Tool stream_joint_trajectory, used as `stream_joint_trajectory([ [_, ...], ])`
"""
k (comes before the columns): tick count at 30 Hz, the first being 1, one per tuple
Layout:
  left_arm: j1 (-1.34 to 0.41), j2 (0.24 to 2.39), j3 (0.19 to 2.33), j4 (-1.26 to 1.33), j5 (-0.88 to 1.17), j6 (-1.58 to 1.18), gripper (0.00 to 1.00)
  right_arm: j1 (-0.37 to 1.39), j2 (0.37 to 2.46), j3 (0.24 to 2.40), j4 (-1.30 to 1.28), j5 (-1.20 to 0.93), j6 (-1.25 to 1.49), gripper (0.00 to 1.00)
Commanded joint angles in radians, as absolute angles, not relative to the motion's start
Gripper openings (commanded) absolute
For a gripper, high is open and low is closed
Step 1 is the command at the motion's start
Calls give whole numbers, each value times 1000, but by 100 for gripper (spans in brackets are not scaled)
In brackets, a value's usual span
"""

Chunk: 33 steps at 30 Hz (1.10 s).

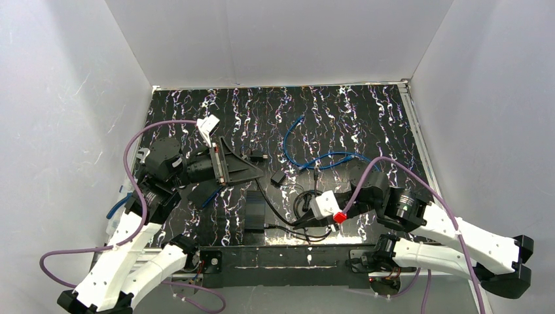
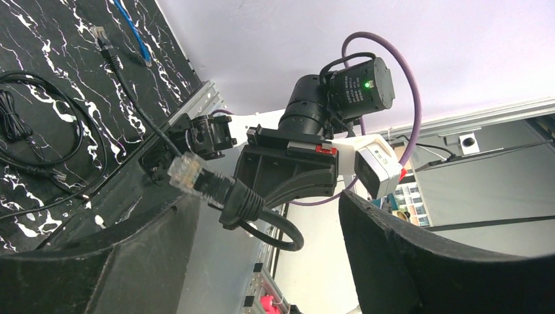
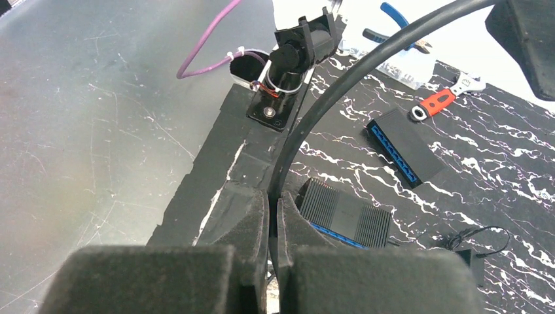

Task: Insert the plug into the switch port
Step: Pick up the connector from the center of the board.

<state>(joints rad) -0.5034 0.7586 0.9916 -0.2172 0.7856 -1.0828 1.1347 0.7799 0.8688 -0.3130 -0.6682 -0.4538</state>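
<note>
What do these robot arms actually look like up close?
Both the left arm and right arm have white shells joined by round black motors, one showing a green light. A purple cable loops along each. The left gripper and right gripper are black, with tapered fingers; a red tab marks the right wrist.
</note>
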Motion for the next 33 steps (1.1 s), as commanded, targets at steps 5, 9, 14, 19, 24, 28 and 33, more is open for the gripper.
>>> stream_joint_trajectory([
  [5,-503,759,986,-190,790,-1079,68,1156,734,856,-296,-687,-473,1],
  [9,-504,757,988,-196,786,-1075,66,1160,698,843,-298,-711,-459,1],
  [14,-503,756,991,-189,784,-1078,60,1162,678,838,-316,-748,-447,1],
  [19,-503,754,994,-172,788,-1093,56,1166,673,832,-334,-770,-443,1],
  [24,-503,746,993,-169,792,-1103,53,1167,667,819,-327,-770,-434,1],
  [28,-503,745,992,-163,797,-1110,46,1167,661,811,-322,-761,-430,1],
  [33,-503,740,988,-163,807,-1112,34,1167,659,806,-320,-748,-422,1],
])
